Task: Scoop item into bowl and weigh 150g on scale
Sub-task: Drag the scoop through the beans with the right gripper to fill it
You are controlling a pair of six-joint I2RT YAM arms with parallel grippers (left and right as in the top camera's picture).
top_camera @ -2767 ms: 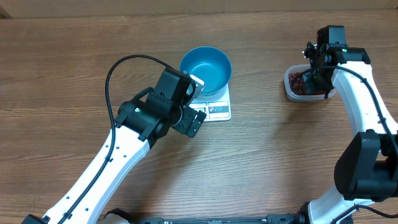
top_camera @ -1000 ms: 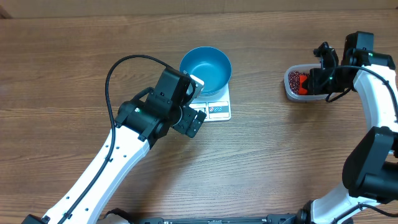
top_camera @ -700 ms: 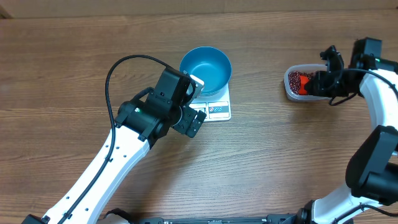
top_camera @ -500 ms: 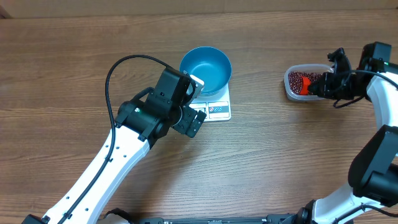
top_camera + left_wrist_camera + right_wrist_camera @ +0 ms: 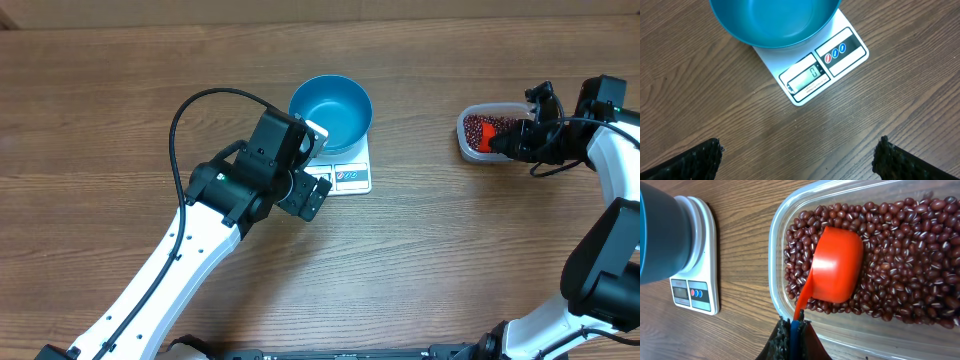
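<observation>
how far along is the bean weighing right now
Done: the blue bowl sits on the scale, and its display reads zero. In hand: the right gripper is shut on the handle of the orange scoop, which lies in the beans inside the clear tub. Left: the bowl holds no beans, so all the scooping and weighing remains.

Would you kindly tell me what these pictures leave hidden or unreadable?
- Right wrist view: the scoop covers the beans beneath it.
- Right wrist view: the right tool, shut on the scoop's handle, is cut off by the bottom edge.
- Left wrist view: the bowl runs past the top edge; print on the scale is too small.
- Overhead view: the left arm covers part of the scale.
</observation>
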